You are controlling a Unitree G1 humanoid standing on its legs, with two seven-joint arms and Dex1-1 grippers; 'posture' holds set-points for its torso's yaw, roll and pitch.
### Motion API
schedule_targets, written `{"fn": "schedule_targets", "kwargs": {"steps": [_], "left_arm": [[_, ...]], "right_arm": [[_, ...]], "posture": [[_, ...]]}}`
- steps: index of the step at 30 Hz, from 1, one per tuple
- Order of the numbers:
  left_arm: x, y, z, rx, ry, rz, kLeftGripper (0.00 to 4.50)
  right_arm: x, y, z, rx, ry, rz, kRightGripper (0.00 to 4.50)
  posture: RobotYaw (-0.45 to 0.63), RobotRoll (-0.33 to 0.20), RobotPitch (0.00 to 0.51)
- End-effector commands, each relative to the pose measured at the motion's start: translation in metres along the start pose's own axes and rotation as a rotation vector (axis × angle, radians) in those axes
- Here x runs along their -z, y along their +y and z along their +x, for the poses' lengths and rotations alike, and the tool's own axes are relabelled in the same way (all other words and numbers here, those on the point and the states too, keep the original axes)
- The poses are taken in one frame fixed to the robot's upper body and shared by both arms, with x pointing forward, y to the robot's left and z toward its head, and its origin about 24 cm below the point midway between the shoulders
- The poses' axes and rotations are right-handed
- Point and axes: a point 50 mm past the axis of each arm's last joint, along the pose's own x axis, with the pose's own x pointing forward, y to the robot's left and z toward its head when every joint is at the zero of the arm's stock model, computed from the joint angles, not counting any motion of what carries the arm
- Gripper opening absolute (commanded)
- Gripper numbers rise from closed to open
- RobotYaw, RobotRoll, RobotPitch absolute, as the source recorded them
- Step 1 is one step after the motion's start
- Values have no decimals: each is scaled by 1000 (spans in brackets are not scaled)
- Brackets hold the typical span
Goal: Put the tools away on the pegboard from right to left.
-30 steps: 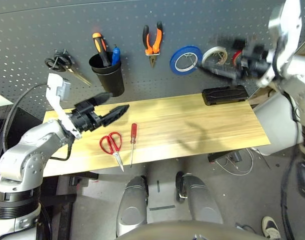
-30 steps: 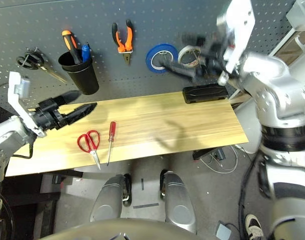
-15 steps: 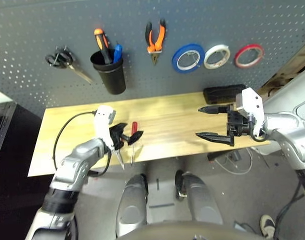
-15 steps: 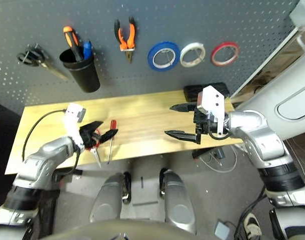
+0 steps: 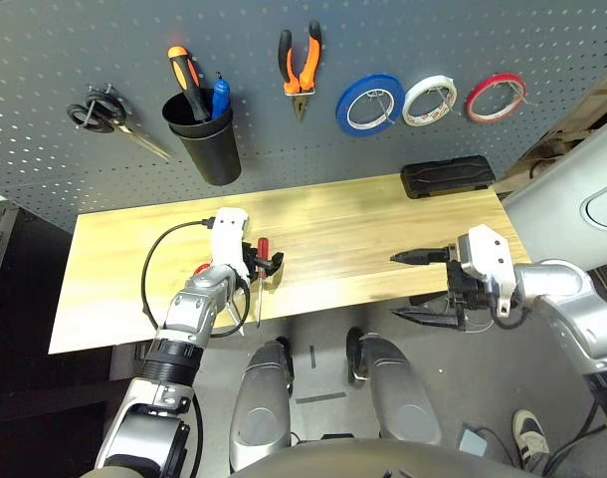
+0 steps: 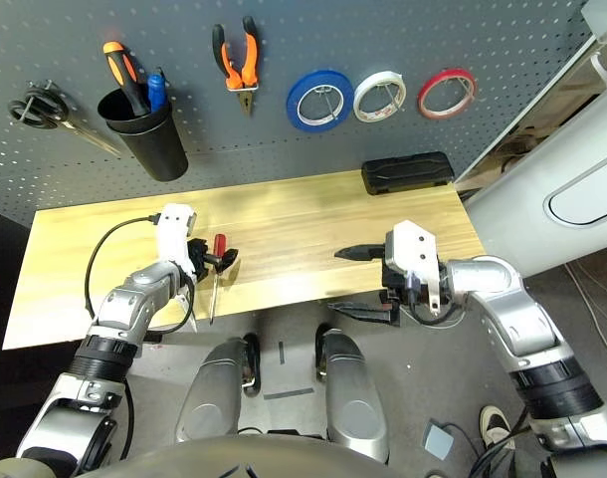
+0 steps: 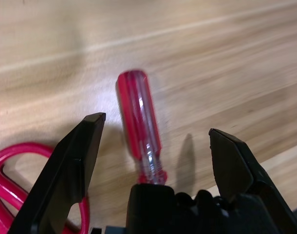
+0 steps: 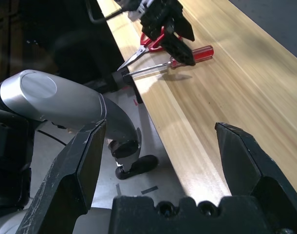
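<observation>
Pegboard: dark grey perforated pegboard (image 5: 403,30) stands along the far edge of the wooden table (image 5: 353,224).
Red tape ring: thin red tape ring (image 5: 495,97) hangs on the pegboard at the far right.
White tape roll: white tape roll (image 5: 429,100) hangs just left of the red ring.
Blue tape roll: blue tape roll (image 5: 369,104) hangs just left of the white one.
Pliers: orange-and-black-handled pliers (image 5: 300,68) hang on the pegboard left of the blue roll, nose down.
Black cup: black cup (image 5: 204,142) is fixed to the pegboard left of the pliers; an orange-and-black-handled tool (image 5: 184,80) and a blue-handled tool (image 5: 219,97) stand in it.
Black-handled scissors: black-handled scissors (image 5: 109,118) hang at the far left of the pegboard.
Black case: black case (image 5: 447,178) lies on the table's far right, below the tape rolls.
Screwdriver: slim red-handled screwdriver (image 7: 139,126) lies on the left part of the table, its handle pointing toward the pegboard and its shaft toward the near edge.
Red scissors: red-handled scissors (image 7: 12,170) lie on the table just left of the screwdriver, blades toward the near edge.
Left gripper: left gripper (image 7: 156,139) is spread wide directly over the screwdriver, one finger on either side of the red handle, holding nothing.
Right gripper: right gripper (image 5: 423,287) is spread wide and holds nothing, at the table's near right edge, pointing left, well apart from the tools.
</observation>
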Motion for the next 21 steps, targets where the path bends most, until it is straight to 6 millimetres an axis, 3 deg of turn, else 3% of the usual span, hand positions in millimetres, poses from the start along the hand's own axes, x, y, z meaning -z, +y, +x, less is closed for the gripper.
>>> {"fn": "schedule_targets", "kwargs": {"steps": [1,4,12,19,21], "left_arm": [[11,-3,5,-18,40,10,4500],[13,-5,9,-19,47,5,3848],[0,-7,4,-15,-16,-20,869],[-28,-4,-32,-6,-121,-44,869],[-36,-3,-47,-10,-149,-53,869]], "right_arm": [[-1,4,0,-2,7,-5,4455],[-2,3,-1,5,9,-8,4500],[-3,-6,-5,29,16,-11,4500],[-11,-18,-11,18,-38,32,4500],[-21,-22,-16,10,-137,62,4500]], "posture": [[-168,0,305],[-172,0,305],[-136,0,294],[-64,0,280],[-48,0,276]]}}
